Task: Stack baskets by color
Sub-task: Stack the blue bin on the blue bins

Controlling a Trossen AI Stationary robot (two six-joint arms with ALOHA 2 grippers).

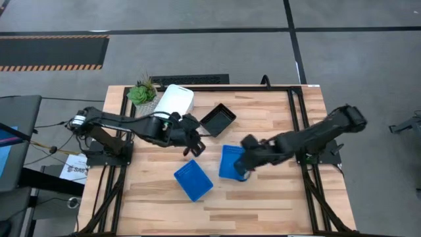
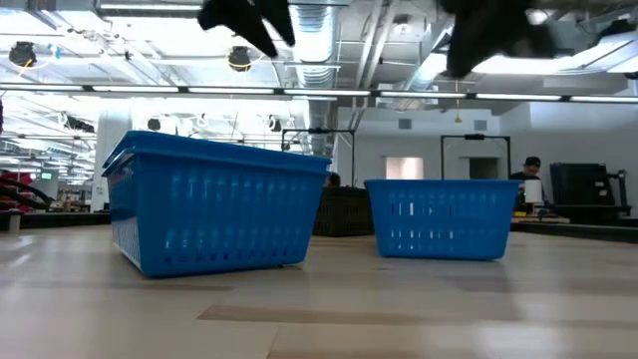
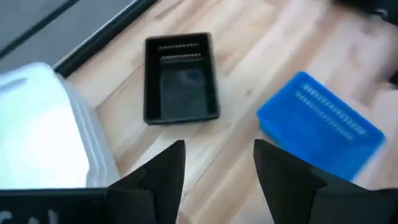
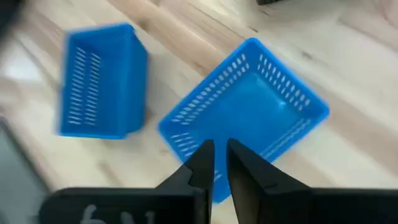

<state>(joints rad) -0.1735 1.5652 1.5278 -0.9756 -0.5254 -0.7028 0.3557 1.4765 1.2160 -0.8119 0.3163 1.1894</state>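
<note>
Two blue baskets stand on the table's middle, one [image 1: 193, 179] nearer the front, the other [image 1: 230, 162] open side up to its right. A black basket [image 1: 218, 119] and a white basket [image 1: 174, 100] rest farther back. My left gripper [image 3: 217, 168] hangs open above the bare wood between the white, black and front blue basket [image 3: 320, 124]. My right gripper [image 4: 219, 162] hovers over the near rim of the open blue basket [image 4: 245, 118], fingers almost together with only a narrow slit. In the low view both baskets [image 2: 214, 204] [image 2: 444, 219] sit on the table, with both grippers high above them.
A small green potted plant [image 1: 142, 93] stands at the table's far left corner beside the white basket. A black frame rail [image 1: 296, 125] runs along the table's right part. Bare wood lies along the front edge [image 1: 217, 217].
</note>
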